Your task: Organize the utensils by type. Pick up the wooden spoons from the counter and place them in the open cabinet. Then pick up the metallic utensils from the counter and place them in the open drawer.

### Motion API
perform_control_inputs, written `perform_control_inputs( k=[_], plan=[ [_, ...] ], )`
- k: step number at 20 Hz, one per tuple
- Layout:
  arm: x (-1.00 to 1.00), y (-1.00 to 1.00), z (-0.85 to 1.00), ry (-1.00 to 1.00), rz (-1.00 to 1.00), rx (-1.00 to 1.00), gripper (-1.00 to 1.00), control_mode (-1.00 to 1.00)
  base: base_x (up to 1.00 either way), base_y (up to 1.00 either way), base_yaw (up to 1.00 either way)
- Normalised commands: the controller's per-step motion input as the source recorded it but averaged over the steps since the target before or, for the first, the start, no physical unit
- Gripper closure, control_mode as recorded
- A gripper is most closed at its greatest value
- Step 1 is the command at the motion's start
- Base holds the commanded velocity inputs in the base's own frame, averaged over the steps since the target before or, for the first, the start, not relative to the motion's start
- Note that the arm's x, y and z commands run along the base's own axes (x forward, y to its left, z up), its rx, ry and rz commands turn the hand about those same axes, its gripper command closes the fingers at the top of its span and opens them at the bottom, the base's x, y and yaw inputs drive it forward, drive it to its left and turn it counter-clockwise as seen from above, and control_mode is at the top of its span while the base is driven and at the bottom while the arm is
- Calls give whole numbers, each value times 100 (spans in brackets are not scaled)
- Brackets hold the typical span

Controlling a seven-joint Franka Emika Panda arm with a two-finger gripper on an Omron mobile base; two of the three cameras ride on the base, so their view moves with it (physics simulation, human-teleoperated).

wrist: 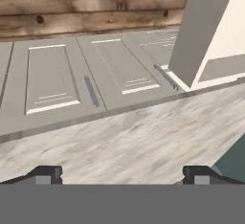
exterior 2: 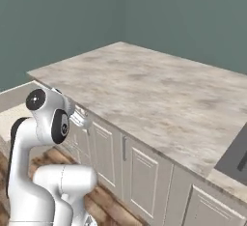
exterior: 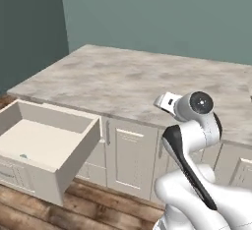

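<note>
Well, the wide beige-grey marbled stone counter (exterior: pixel 133 79) stretches bare here, no spoons in sight, so where the utensils lie I cannot tell. The wide shallow cream-lined drawer with its cream panelled front (exterior: pixel 44 145) hangs open below the counter's left front corner. The white arm's two-finger gripper (wrist: pixel 122 174) is spread wide, holding nothing, hovering over the front edge. Risk: a blind reach finds nothing, or the elbow clips that protruding drawer

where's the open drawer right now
The open drawer is pulled out at the lower left of the left base view, below the counter edge, left of the arm.
</note>
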Motion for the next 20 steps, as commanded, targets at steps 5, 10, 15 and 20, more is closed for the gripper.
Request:
perform_control_inputs(
  k=[5, 10, 15, 20],
  plan=[
    [0, 0, 0, 0, 0, 0, -100, 100, -47, -13, -55],
    [0, 0, 0, 0, 0, 0, -100, 100, -26, -26, -55],
    [0, 0, 0, 0, 0, 0, -100, 100, -9, -55, -49],
    [0, 0, 0, 0, 0, 0, -100, 100, 0, -90, -42]
  ],
)
